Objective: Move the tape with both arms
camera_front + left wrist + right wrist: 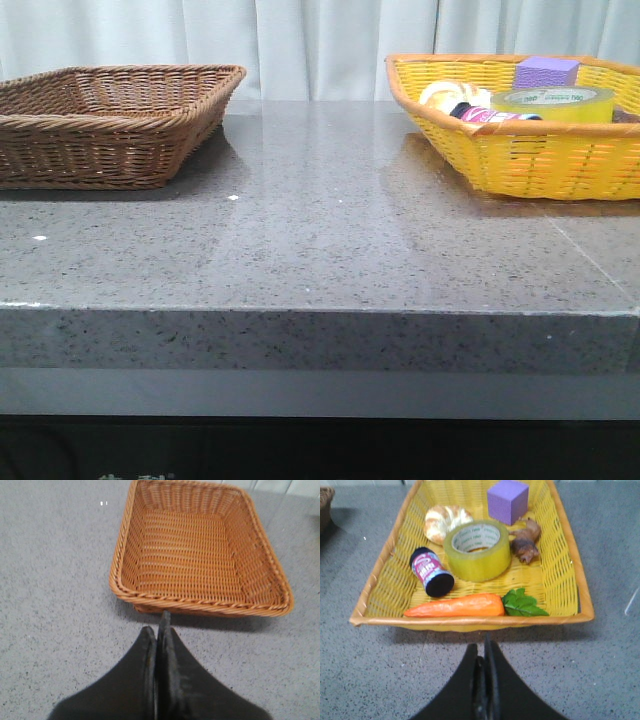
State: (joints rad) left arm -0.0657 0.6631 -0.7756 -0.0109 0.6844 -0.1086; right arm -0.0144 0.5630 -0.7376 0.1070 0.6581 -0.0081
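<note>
The yellow tape roll (477, 550) lies flat in the middle of the yellow basket (470, 621); it also shows in the front view (553, 103) at the far right. My right gripper (482, 647) is shut and empty, over the grey table just short of the yellow basket's near rim. My left gripper (159, 630) is shut and empty, over the table just short of the brown wicker basket (200, 605), which is empty. Neither arm shows in the front view.
In the yellow basket with the tape are a purple cube (507, 500), a bread roll (445, 520), a small can (431, 572), a carrot (460, 606) and a brown figure (526, 542). The brown basket (110, 120) stands at the far left of the grey stone table (320, 240).
</note>
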